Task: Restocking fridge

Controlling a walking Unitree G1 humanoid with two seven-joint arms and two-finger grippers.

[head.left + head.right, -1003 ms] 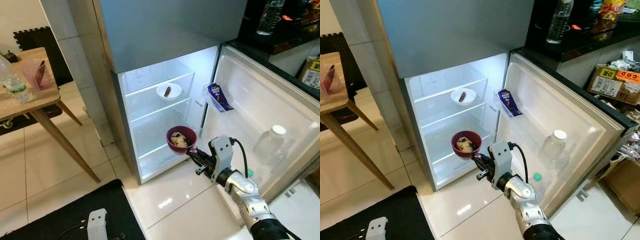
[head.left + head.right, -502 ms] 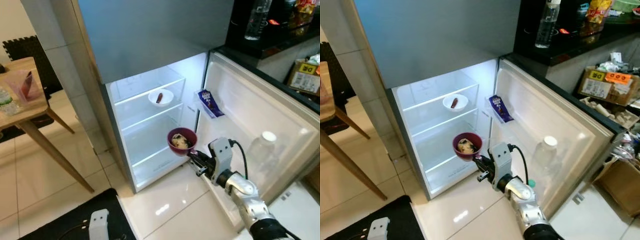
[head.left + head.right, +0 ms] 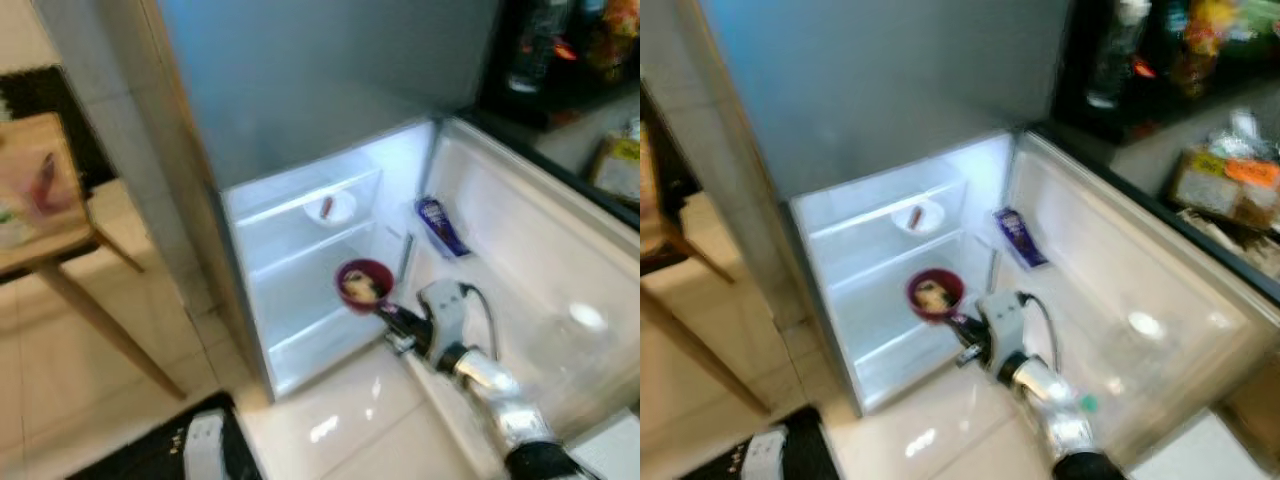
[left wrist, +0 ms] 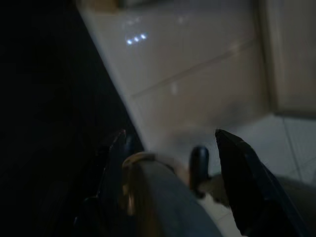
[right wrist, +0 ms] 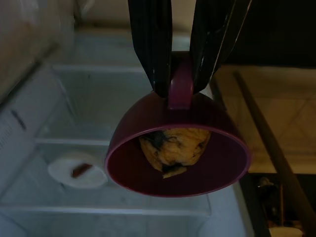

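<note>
Maroon bowl (image 5: 177, 153) with a lump of yellowish food (image 5: 173, 147) inside is held in the air at the mouth of the open fridge (image 3: 300, 270), level with the lower compartment, not yet resting on any shelf. Right gripper (image 5: 180, 84) is clamped on the bowl's small handle tab, both black fingers (image 5: 150, 44) pinching it from either side. Head views are blurry, likely the robot is walking or bending.

Step in hand, judged: carry-in, bowl being brought to a shelf for placement. Next move likely calls for pushing the bowl deeper over the lower glass shelf (image 3: 300, 320), keeping it level so the food stays in, lowering till it sits, then letting go of the tab and pulling back without snagging.

Right arm (image 3: 480, 370) is stretched forward and low from the lower right, wrist pointing at the fridge interior, cable looped over the wrist. Left gripper (image 4: 168, 163) hangs idle near the floor by a black mat (image 4: 44, 123), fingers spread apart, nothing between them.

Upper shelf holds a white dish (image 3: 330, 208) with a small brown item. Open door (image 3: 540, 260) on the right has a blue carton (image 3: 438, 222) in its bin
</note>
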